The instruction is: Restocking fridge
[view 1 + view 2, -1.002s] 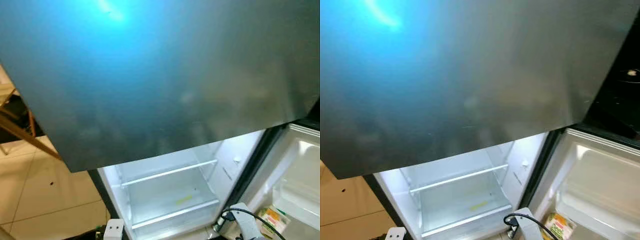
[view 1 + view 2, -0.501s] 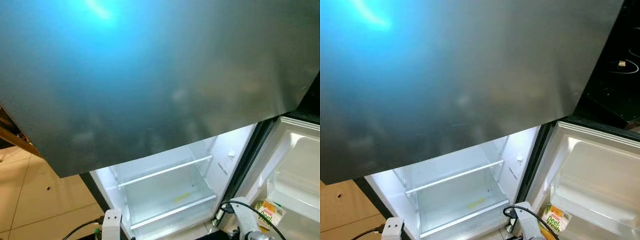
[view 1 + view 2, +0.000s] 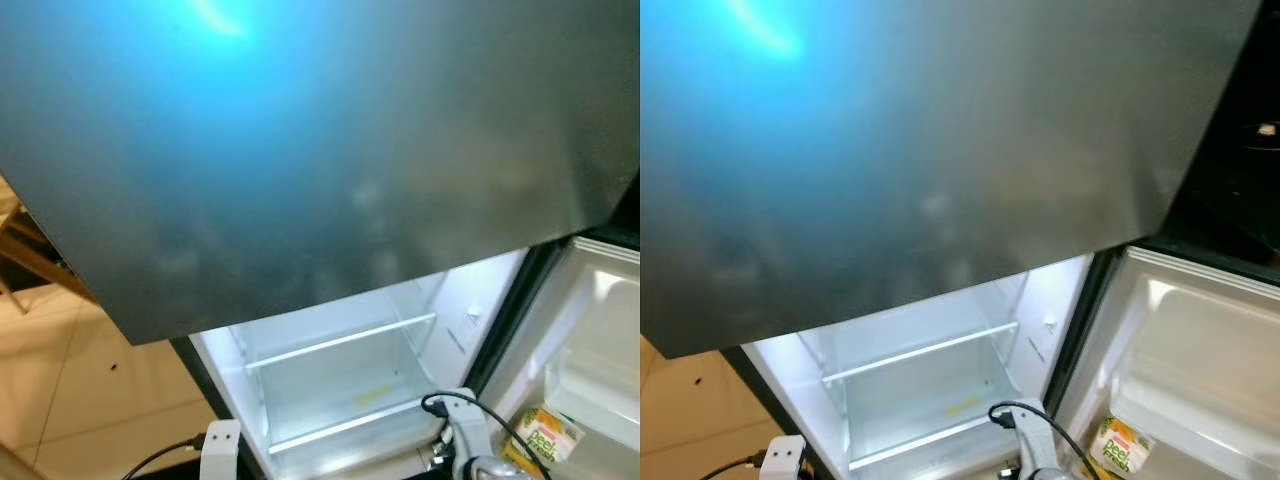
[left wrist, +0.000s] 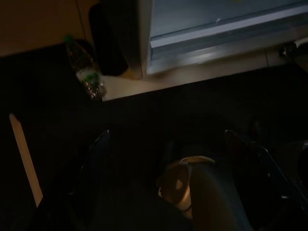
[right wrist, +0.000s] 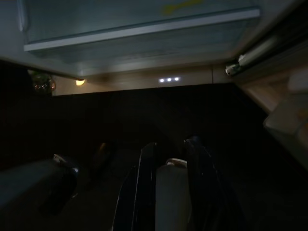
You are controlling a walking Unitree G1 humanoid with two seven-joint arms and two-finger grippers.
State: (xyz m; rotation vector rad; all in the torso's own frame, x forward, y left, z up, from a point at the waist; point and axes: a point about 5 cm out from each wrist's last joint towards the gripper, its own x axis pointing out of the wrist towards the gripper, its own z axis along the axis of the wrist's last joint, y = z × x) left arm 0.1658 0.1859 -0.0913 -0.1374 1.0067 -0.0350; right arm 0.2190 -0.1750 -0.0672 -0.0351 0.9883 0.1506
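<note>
The fridge's lower compartment (image 3: pixel 340 345) stands open and lit, with bare glass shelves and a small yellow mark (image 3: pixel 375 395) on the lower one. Its open door (image 3: pixel 600 330) hangs at the right, and a juice carton (image 3: pixel 540 435) stands in the door bin. In the dark right wrist view my right gripper (image 5: pixel 171 154) is partly open and holds nothing, with a pale bottle-like container (image 5: pixel 171 192) beyond its fingers, low in front of the compartment. My left gripper (image 4: pixel 167 132) has its fingers (image 4: pixel 101 139) wide apart, with a pale rounded thing (image 4: pixel 185 183) between them, not touched.
The closed grey upper door (image 3: pixel 320 150) looms close overhead. A clear plastic bottle (image 4: pixel 86 72) with a green label lies on the floor by the fridge's base. Tiled floor (image 3: pixel 70 380) and wooden furniture (image 3: pixel 30 255) are at the left, and a black cooktop (image 3: pixel 1250 170) at the right.
The camera has shifted slightly. My right wrist now sits a little further left, nearer the open compartment. The carton and shelves stand as before.
</note>
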